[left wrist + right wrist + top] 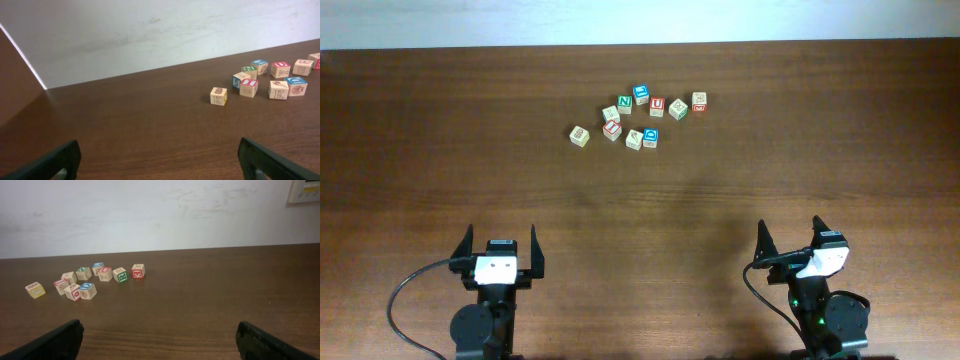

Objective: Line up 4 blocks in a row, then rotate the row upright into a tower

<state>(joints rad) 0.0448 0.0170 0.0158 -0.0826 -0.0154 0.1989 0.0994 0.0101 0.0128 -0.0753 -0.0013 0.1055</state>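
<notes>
The blocks lie in a loose cluster at the far middle of the table. The front row holds a pale cube (580,135) (218,95) apart at the left, a red-bordered cube (611,129) (248,87), another pale cube (634,139) (278,89) and a bright blue-faced cube (650,137) (87,290). My left gripper (500,234) (160,167) stands open at the near left, far from the cubes. Open as well, my right gripper (790,228) (160,347) stands at the near right with nothing between its fingers.
Behind the front row sit a green "N" cube (624,102), a blue-topped cube (641,95), a red "U" cube (657,105), a green-marked cube (678,109) and a red cube (699,101). A white wall runs along the table's far edge.
</notes>
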